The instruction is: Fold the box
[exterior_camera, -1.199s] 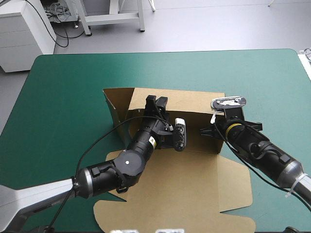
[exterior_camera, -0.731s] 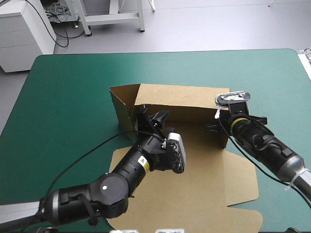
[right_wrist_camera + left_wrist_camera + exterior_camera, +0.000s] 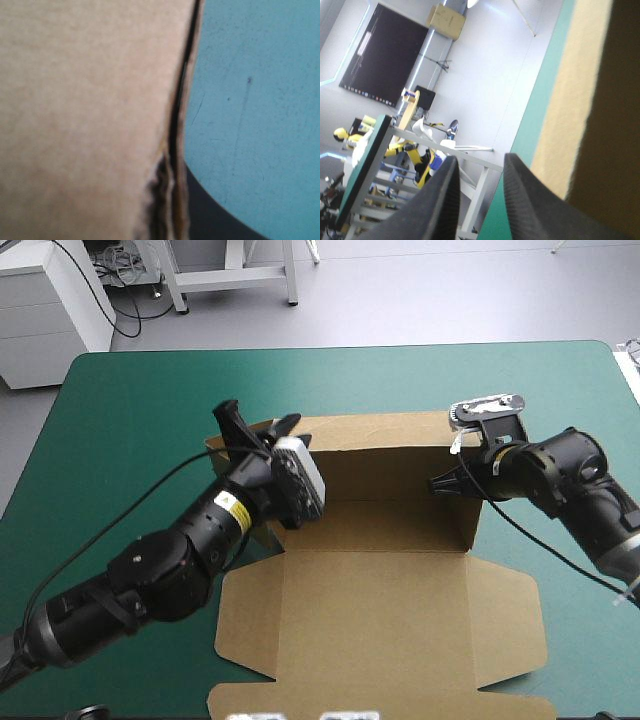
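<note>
The brown box (image 3: 380, 610) lies mid-table as an open tray. Its back wall (image 3: 385, 455) and right wall stand raised, and the lid lies flat toward the near edge. My left gripper (image 3: 258, 425) is at the box's far left corner, above the wall there, open with nothing between its fingers. In the left wrist view the box's board (image 3: 600, 100) runs beside that gripper (image 3: 480, 172), outside one finger. My right gripper (image 3: 447, 483) is shut on the right wall. In the right wrist view the box wall (image 3: 85, 110) fills the space ahead, with one black finger (image 3: 215, 215) behind its edge.
The teal-green cover (image 3: 130, 420) shows bare on the far side and on both sides of the box. The lid's front flap (image 3: 380, 710) reaches the table's near edge. My left arm (image 3: 160, 560) crosses the box's left side and hides the wall there.
My left gripper has come out of the box and up to its far left corner. The box has slid a little to the right, with my right gripper on its right wall.
</note>
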Action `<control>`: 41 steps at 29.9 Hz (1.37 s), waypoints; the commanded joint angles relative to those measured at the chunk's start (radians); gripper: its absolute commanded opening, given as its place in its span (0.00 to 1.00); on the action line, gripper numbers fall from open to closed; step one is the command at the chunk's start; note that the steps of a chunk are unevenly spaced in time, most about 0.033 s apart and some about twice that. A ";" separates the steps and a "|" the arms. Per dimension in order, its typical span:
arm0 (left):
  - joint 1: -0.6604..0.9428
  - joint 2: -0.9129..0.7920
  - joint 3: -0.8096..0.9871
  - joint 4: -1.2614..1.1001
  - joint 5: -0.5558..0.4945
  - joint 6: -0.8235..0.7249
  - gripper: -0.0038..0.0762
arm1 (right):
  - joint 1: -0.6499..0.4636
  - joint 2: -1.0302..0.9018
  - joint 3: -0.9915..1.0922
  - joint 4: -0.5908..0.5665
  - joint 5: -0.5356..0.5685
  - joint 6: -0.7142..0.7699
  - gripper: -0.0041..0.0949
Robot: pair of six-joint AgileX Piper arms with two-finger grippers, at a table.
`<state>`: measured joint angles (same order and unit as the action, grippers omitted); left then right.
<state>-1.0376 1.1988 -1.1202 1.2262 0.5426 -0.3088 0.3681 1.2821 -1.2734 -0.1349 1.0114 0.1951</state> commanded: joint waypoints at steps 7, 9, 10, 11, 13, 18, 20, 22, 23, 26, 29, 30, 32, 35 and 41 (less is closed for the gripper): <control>0.373 0.070 -0.268 -0.535 0.017 0.212 0.07 | -0.232 0.230 -0.204 0.235 0.218 -0.254 0.02; 0.440 0.076 -0.279 -0.652 0.022 0.286 0.07 | -0.237 0.293 -0.254 0.229 0.238 -0.257 0.02; 0.476 0.078 -0.279 -0.706 0.018 0.309 0.07 | -0.237 0.327 -0.281 0.229 0.240 -0.260 0.02; 0.511 0.078 -0.279 -0.755 0.015 0.309 0.07 | -0.237 0.358 -0.308 0.235 0.240 -0.264 0.02; 0.586 0.078 -0.277 -0.860 0.003 0.309 0.07 | -0.237 0.415 -0.364 0.236 0.240 -0.264 0.02; 0.754 0.078 -0.234 -1.050 -0.015 0.326 0.06 | -0.234 0.536 -0.465 0.239 0.240 -0.254 0.02; 0.799 0.065 -0.187 -1.081 -0.025 0.345 0.06 | -0.224 0.571 -0.489 0.238 0.238 -0.248 0.02; 0.825 0.036 -0.114 -1.106 -0.066 0.364 0.06 | -0.200 0.593 -0.495 0.225 0.212 -0.248 0.02; 0.833 0.014 -0.068 -1.122 -0.096 0.359 0.06 | -0.188 0.599 -0.495 0.214 0.198 -0.245 0.02; 0.835 -0.064 0.068 -1.181 -0.167 0.366 0.06 | -0.131 0.620 -0.493 0.147 0.165 -0.202 0.02; 0.835 -0.159 0.206 -1.196 -0.195 0.366 0.06 | -0.079 0.640 -0.493 0.063 0.141 -0.172 0.02; 0.835 -0.189 0.253 -1.194 -0.200 0.366 0.06 | -0.066 0.646 -0.493 0.041 0.131 -0.160 0.02; 0.835 -0.269 0.347 -1.194 -0.214 0.366 0.06 | -0.052 0.658 -0.493 0.033 0.111 -0.153 0.02; 0.835 -0.398 0.461 -1.194 -0.237 0.366 0.06 | -0.050 0.669 -0.493 0.051 0.088 -0.153 0.02; 0.835 -0.592 0.606 -1.198 -0.223 0.366 0.06 | -0.050 0.673 -0.493 0.013 0.084 -0.151 0.03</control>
<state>-0.2058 0.6748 -0.5290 0.0383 0.3801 0.0552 0.3064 1.9725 -1.7585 -0.1110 1.1062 0.0608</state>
